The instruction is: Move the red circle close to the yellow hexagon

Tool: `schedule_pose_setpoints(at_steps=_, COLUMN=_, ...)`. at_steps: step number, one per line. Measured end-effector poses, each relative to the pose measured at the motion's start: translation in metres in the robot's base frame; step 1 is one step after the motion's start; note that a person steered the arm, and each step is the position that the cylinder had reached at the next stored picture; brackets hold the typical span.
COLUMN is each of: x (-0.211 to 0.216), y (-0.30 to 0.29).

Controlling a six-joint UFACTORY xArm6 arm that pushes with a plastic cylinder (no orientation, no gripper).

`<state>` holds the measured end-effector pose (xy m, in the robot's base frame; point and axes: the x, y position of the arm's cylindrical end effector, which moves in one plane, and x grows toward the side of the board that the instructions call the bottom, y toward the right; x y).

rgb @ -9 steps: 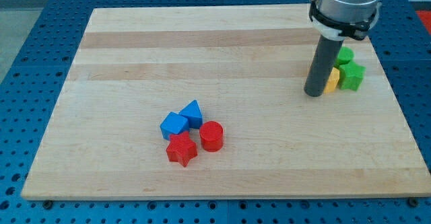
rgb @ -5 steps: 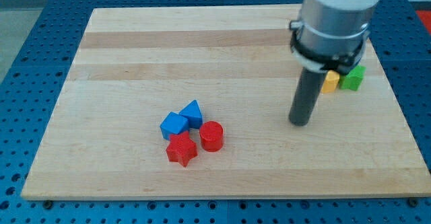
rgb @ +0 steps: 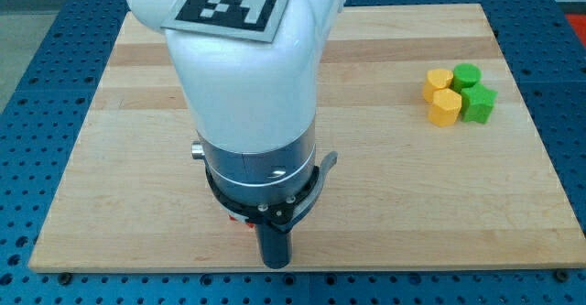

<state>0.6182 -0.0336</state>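
Two yellow blocks sit at the view's right: one that looks like the yellow hexagon [rgb: 446, 108], and another yellow block [rgb: 437, 83] touching it just above. My tip [rgb: 276, 263] is near the board's bottom edge, left of centre, far from the yellow blocks. The arm's large white and dark body covers the spot where the red circle lay, so the red circle is hidden. Only a thin red sliver [rgb: 238, 218] shows under the arm's collar; I cannot tell which red block it is.
A green round block [rgb: 468, 75] and a green star-like block [rgb: 479, 104] touch the yellow pair on their right. The blue blocks and the red star are hidden behind the arm. The wooden board [rgb: 110, 113] lies on a blue perforated table.
The arm has swept from beside the yellow and green group at the right down and left to the bottom edge. It now covers the red and blue cluster. The yellow and green blocks are uncovered.
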Motion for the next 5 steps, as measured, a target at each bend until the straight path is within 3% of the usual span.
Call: schedule_pose_setpoints(at_steps=5, x=-0.032, y=-0.053)
